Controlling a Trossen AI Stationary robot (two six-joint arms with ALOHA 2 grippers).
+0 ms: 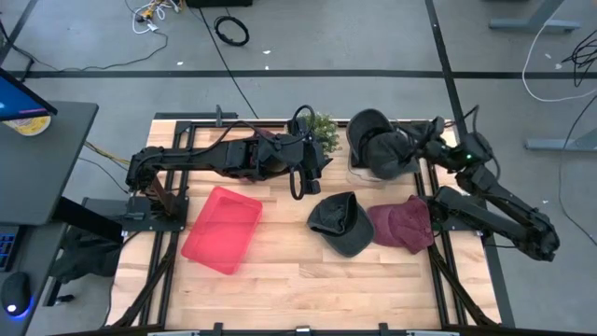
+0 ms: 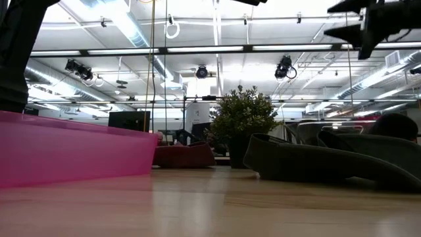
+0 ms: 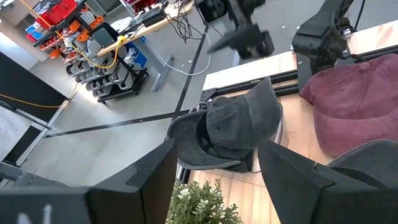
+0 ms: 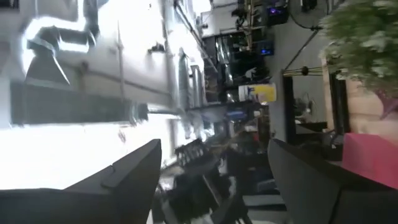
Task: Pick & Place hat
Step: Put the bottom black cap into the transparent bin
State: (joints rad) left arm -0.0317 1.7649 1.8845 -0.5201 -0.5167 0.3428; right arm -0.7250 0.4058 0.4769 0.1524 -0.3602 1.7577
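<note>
Here, in the high view, your left tool (image 1: pixel 308 173) is hanging above the rear middle of the wooden tabletop (image 1: pixel 298 271), just beside the small potted plant (image 1: pixel 324 131); your right tool (image 1: pixel 410 140) is hanging at the rear right, over a stack of dark grey hats (image 1: pixel 378 145). A second dark grey hat (image 1: pixel 340 222) is lying right of centre, touching a maroon hat (image 1: pixel 403 224) on its right side. A pink bin (image 1: pixel 222 229) is sitting left of centre, well apart from the hats on the right.

In the low view, the pink bin (image 2: pixel 72 150) is filling the left side, the potted plant (image 2: pixel 242 122) is standing in the middle distance, and the dark grey hat (image 2: pixel 316 164) is lying flat on the right, with a maroon hat (image 2: pixel 184 156) farther back.

In the left wrist view, you are looking between two released fingers (image 3: pixel 146 180) of the left tool (image 3: pixel 214 180), nothing held, toward the stack of grey hats (image 3: pixel 233 127); the maroon hat (image 3: pixel 357 99) is lying beside it.

In the right wrist view, the right tool (image 4: pixel 214 180) is showing its fingers (image 4: pixel 134 171) spread and empty, pointing out into the room.
</note>
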